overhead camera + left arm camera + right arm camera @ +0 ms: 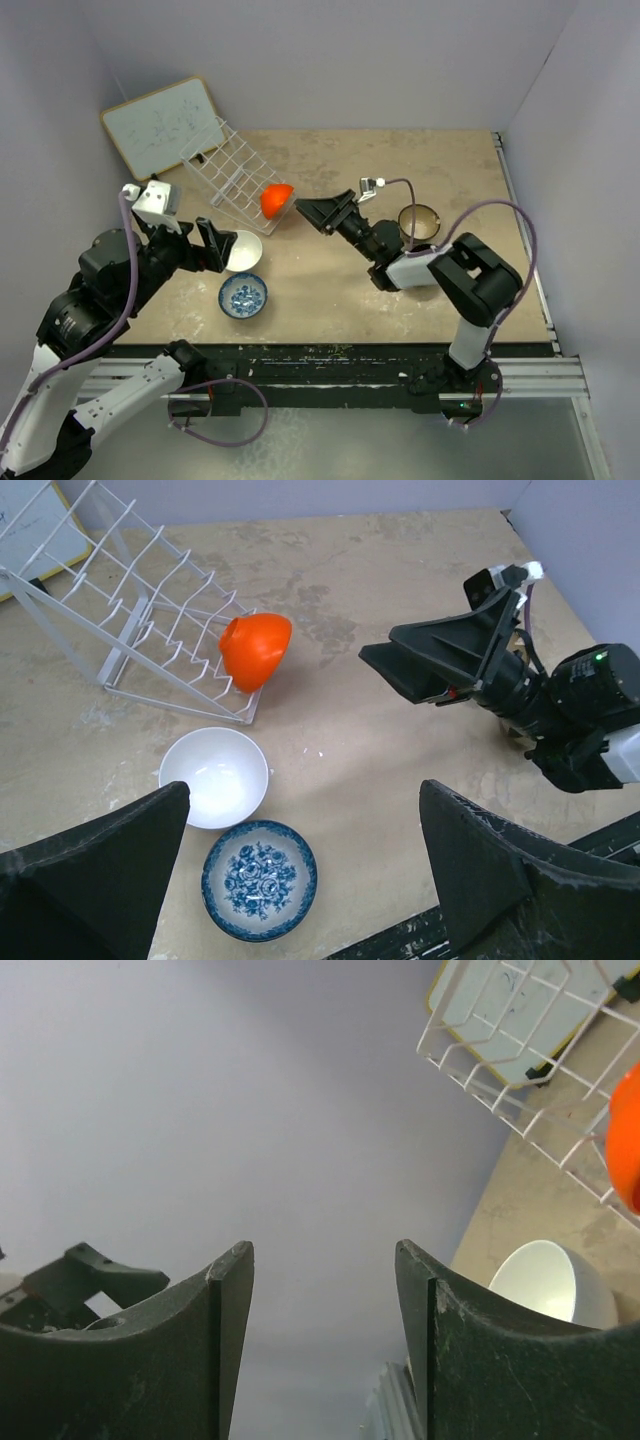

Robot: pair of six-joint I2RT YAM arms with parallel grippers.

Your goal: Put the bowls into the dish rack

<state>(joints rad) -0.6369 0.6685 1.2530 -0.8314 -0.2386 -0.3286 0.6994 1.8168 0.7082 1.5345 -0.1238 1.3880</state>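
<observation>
The white wire dish rack (228,172) stands tilted at the back left, also in the left wrist view (140,610). The orange-red bowl (276,200) rests on its side at the rack's near end (254,648). The white bowl (243,250) and the blue-and-white bowl (243,297) sit on the table in front of it (214,776) (259,879). The brown bowl (420,222) is partly hidden behind the right arm. The black bowl is out of view. My left gripper (216,246) is open above the white bowl. My right gripper (322,213) is open and empty, just right of the orange bowl.
A wood-framed whiteboard (160,125) leans at the back left behind the rack. Purple walls close the left, back and right sides. The table's front edge (330,347) runs just past the blue-and-white bowl.
</observation>
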